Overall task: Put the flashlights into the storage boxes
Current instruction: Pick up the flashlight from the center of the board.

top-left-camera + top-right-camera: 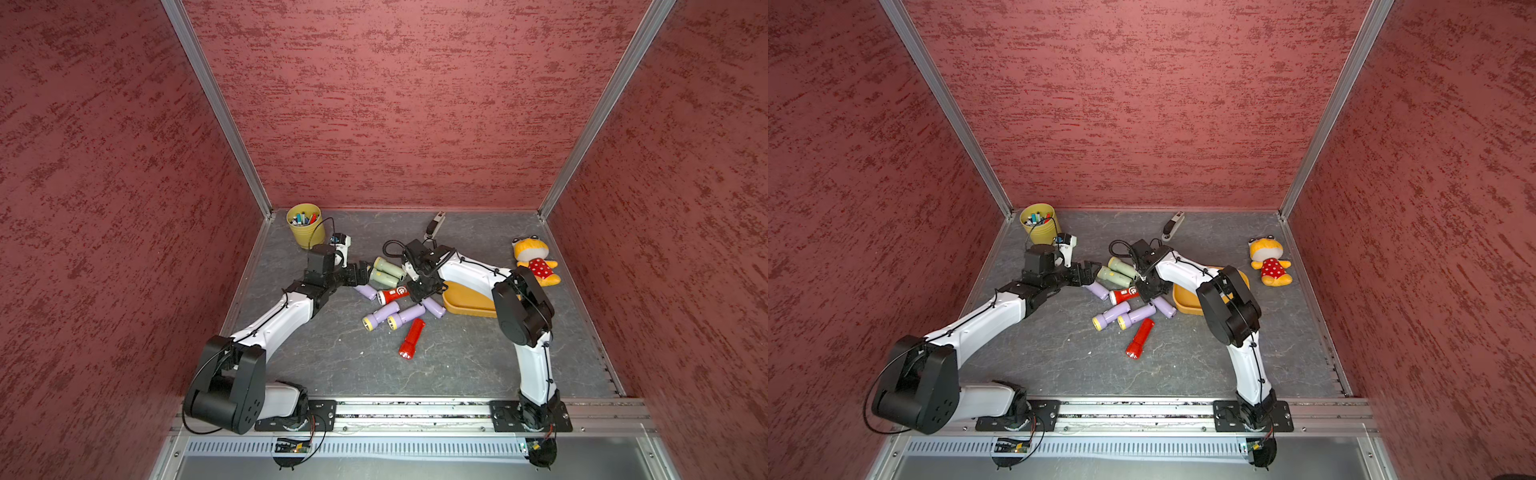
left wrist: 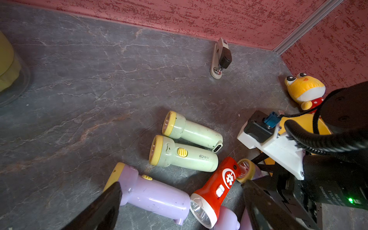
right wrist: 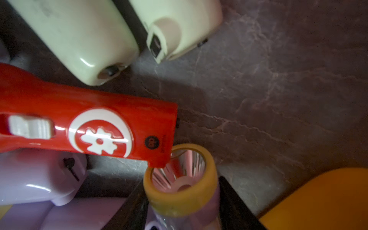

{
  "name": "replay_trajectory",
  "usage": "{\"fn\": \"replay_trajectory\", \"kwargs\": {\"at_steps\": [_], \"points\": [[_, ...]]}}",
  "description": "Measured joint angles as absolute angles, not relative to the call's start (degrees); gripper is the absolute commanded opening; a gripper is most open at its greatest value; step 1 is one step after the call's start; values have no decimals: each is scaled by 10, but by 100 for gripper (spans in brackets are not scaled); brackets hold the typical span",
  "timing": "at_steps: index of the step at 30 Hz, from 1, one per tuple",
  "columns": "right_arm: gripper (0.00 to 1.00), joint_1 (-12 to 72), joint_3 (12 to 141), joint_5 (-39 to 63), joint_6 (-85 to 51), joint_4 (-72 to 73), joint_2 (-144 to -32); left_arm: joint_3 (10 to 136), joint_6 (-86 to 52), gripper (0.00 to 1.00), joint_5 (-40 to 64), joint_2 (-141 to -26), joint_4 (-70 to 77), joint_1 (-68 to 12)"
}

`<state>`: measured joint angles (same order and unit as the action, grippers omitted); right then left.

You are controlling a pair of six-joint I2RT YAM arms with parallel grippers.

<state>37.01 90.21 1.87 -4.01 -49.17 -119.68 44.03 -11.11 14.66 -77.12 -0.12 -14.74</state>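
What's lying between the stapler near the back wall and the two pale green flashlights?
Nothing. In the left wrist view, the tabletop between the stapler and the pale green flashlights is bare.

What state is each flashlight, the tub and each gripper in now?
Shallow orange-yellow plastic tub: empty where visible.
Left gripper: jaws open, empty.
Right gripper: jaws closing on yellow-headed lilac plastic flashlight.
Red plastic flashlight with white emblem: lying, tail over that lilac head.
Plain red plastic flashlight: lying apart.
Two pale green plastic flashlights: lying side by side.
Three other lilac flashlights: lying loose.
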Motion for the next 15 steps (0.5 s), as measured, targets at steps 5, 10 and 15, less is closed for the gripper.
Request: {"fn": "replay_trajectory", "kwargs": {"at_steps": [5,10,15], "points": [[47,370,902,19,-41,-490,-1199,440,-111,95,147,-778,-1,-147],[40,369,902,18,-44,-482,-1199,441,-111,95,147,-779,0,-147],[35,368,895,16,-52,-470,-1194,444,-106,95,146,-781,-1,-148]]}}
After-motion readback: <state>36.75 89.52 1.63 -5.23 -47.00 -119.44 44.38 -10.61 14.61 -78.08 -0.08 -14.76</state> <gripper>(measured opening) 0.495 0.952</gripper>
